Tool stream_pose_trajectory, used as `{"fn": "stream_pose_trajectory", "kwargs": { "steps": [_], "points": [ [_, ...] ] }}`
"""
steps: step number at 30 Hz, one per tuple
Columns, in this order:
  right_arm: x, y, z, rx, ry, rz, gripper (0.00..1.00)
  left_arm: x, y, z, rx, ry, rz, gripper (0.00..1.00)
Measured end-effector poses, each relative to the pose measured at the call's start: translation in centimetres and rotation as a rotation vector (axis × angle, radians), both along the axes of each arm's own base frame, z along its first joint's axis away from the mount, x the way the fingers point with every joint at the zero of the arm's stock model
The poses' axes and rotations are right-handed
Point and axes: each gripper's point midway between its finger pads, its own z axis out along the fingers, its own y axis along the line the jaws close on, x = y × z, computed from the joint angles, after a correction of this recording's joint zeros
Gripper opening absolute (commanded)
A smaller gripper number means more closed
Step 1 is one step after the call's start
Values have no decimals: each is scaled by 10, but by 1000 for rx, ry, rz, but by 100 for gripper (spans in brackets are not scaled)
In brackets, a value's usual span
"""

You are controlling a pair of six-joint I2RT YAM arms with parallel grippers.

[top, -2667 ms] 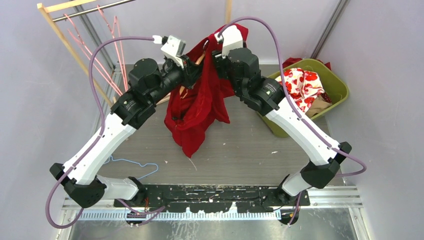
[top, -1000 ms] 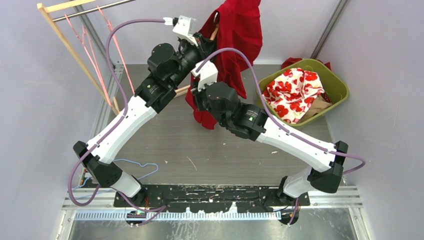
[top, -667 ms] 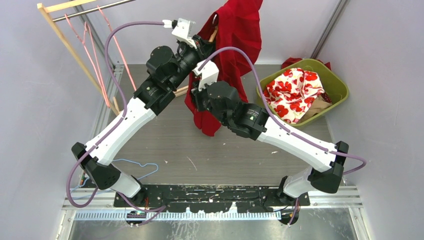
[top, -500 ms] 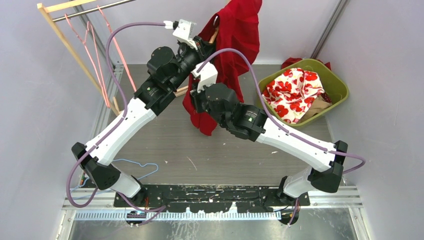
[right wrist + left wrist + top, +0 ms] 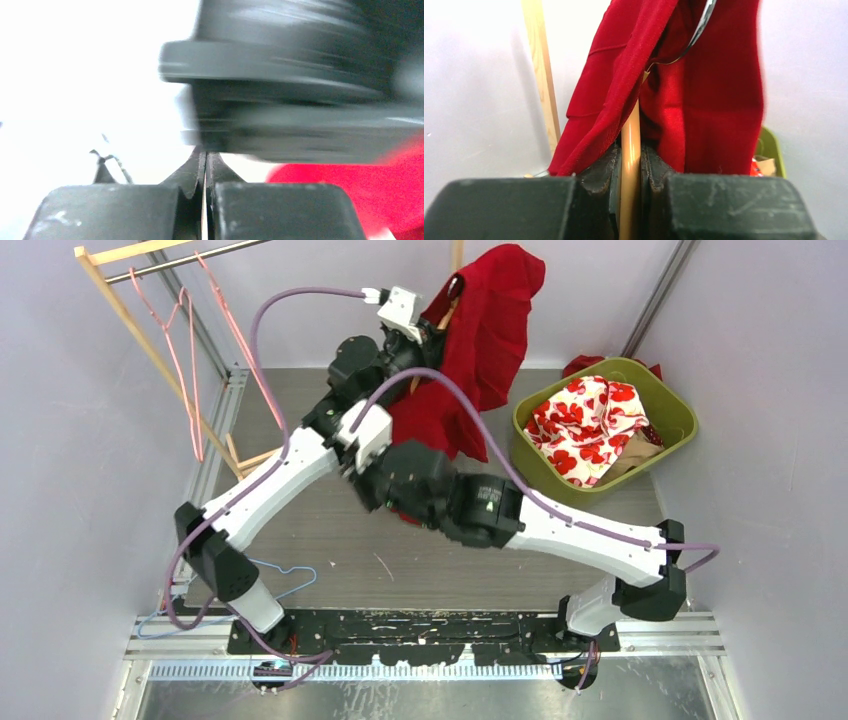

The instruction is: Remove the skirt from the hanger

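The red skirt (image 5: 490, 330) hangs draped over a tan hanger (image 5: 452, 306), held high at the back of the table. My left gripper (image 5: 425, 338) is shut on the hanger's bar (image 5: 630, 150), with the skirt (image 5: 714, 100) falling on both sides of it and a metal hook showing above. My right gripper (image 5: 352, 478) is lower and to the left, close under the left forearm. In its wrist view the right gripper (image 5: 205, 160) is shut with nothing between its fingers; a blurred dark arm joint fills the top and a bit of skirt (image 5: 360, 200) shows at the lower right.
A green basket (image 5: 680, 410) at the right holds a red-and-white floral garment (image 5: 590, 420). A wooden rack (image 5: 140, 330) with pink hangers (image 5: 185, 350) stands at the back left. A blue wire hanger (image 5: 280, 575) lies on the table near the left arm's base.
The left arm has carried the hanger and skirt back and to the right. The right gripper has closed and swung left and nearer, away from the skirt's lower part.
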Motion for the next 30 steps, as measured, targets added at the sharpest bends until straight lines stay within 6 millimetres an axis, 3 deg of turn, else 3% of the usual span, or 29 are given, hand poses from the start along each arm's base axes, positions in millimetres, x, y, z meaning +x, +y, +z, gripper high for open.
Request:
{"fn": "stream_pose_trajectory", "kwargs": {
  "steps": [3, 5, 8, 11, 14, 16, 17, 21, 24, 27, 30],
  "points": [
    [-63, 35, 17, 40, 9, 225, 2, 20, -14, -22, 26, -2, 17, 0],
    [-87, 43, 24, 57, 16, 311, 2, 33, -23, -46, 59, 26, 24, 0],
    [-85, 44, 24, 71, 18, 317, 1, 45, -33, -75, 98, 70, 27, 0],
    [-77, 38, -3, 37, 37, 280, 5, 47, -36, -83, 121, 99, 26, 0],
    [-64, 26, -41, -49, 55, 194, 40, 45, -34, -65, 103, 82, 26, 0],
    [-53, 14, -56, -97, 53, 106, 52, 40, -29, -45, 75, 57, 27, 0],
    [-45, 7, -58, -120, 34, 52, 52, 36, -26, -35, 61, 43, 27, 0],
    [-20, -25, -40, -131, -50, -129, 53, 15, -10, 6, 0, -11, 27, 0],
    [-13, -46, -15, -80, -89, -205, 68, 0, 2, 32, -40, -53, 25, 0],
    [-8, -71, 13, -23, -132, -273, 74, -7, 7, 48, -71, -85, 25, 0],
    [-4, -85, 23, -31, -163, -321, 85, -9, 5, 50, -73, -95, 20, 0]
  ]
}}
